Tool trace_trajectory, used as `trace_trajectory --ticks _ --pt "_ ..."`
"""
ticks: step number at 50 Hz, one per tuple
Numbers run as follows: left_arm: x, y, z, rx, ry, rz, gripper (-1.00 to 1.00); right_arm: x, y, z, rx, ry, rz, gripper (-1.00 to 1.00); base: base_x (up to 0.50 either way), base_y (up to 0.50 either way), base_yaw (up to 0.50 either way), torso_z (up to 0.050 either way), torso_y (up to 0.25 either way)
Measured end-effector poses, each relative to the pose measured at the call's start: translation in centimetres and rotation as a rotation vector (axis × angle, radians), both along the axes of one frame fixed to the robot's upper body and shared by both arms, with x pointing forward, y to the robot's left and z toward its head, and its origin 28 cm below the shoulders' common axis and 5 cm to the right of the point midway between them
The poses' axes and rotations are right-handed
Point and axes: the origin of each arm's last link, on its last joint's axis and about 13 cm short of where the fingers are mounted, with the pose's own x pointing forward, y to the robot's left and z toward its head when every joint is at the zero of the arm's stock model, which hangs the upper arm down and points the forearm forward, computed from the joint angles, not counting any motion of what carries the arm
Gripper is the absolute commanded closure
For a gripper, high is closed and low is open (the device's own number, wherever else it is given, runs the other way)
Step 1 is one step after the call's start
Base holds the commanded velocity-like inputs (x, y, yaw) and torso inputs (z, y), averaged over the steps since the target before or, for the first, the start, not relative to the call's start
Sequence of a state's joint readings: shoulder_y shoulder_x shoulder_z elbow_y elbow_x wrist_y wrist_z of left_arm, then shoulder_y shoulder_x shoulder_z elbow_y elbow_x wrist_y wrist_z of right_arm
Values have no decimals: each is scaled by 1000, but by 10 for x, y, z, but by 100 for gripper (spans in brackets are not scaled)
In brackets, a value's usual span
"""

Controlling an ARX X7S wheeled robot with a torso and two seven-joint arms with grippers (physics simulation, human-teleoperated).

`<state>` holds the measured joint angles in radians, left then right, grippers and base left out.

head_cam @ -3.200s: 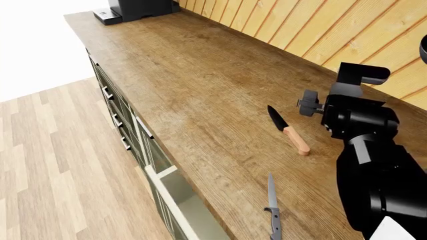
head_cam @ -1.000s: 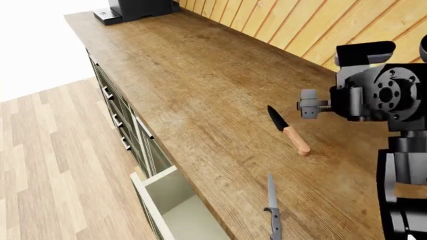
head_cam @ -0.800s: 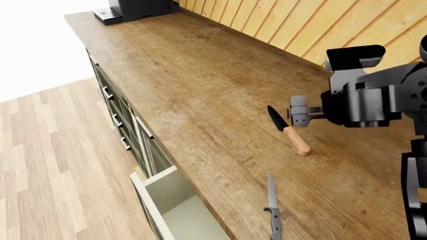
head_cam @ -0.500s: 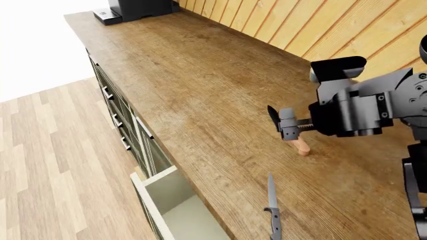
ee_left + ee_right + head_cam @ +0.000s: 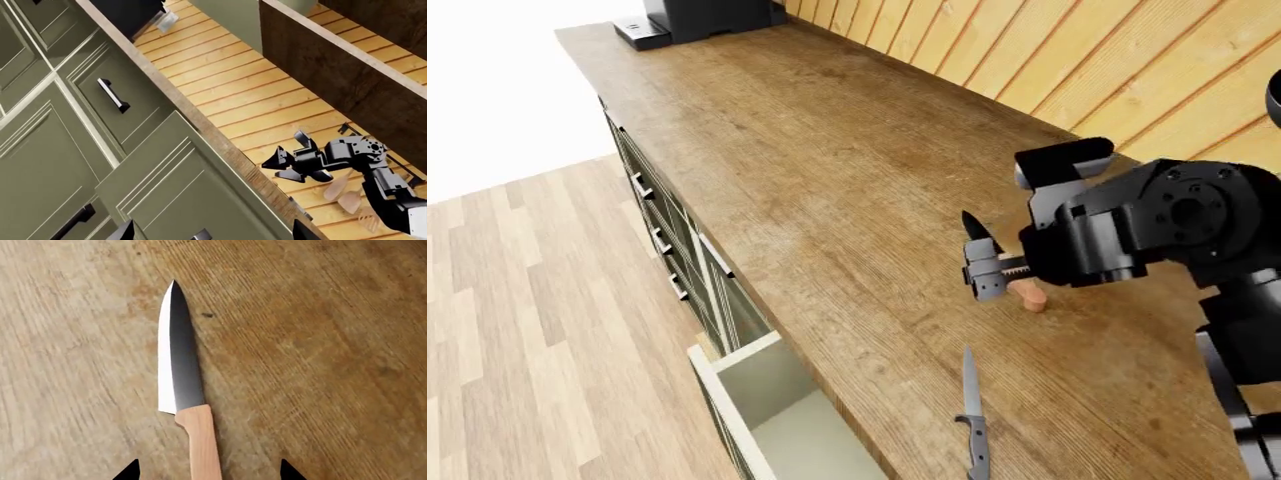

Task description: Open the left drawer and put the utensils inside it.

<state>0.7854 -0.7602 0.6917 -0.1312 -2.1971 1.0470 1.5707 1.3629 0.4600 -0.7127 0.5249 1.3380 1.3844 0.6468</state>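
Wooden-handled knife (image 5: 189,405) lies flat on the surface (image 5: 827,170), between the spread fingers of the right hand (image 5: 985,268); left drawer (image 5: 777,420) open. Thin handle may slip, apparently. Left hand: cannot tell.

The right arm (image 5: 1154,235) is built of glossy black, rounded housings; its wrist is a fat drum with a ring of small dark screw holes on its round end face. A flat black block sits on top of that drum. At the front, the right gripper (image 5: 985,266) is a small grey piece on a thin grey toothed bar. Below the drum, a black link runs down past a grey joint ring. In each wrist view, two black pointed fingertips (image 5: 127,471) show at the frame edge.
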Motion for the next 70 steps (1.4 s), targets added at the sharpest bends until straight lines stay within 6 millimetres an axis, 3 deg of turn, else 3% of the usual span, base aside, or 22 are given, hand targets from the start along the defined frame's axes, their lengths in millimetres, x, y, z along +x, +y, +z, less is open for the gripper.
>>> trace_trajectory --ticks 6,17,18,51,61,70 --pt "0 0 0 -1 0 1 -100 7 -1 -12 -1 22 9 -100 0 0 0 0 0" --pt "0 0 0 -1 0 2 -100 15 -2 -15 43 21 46 -100 1 3 2 0 0" --pt "0 0 0 -1 0 2 -100 15 -2 -15 45 21 47 100 0 0 3 0 0" --pt "1 -1 1 -8 -3 9 -100 12 -3 -24 45 -49 18 100 1 1 0 0 0" --pt "1 0 1 -9 1 10 -100 -18 10 6 11 -95 41 100 0 0 0 0 0" --pt "1 0 1 -11 4 12 -100 -61 26 31 -29 -165 120 100 0 0 0 0 0"
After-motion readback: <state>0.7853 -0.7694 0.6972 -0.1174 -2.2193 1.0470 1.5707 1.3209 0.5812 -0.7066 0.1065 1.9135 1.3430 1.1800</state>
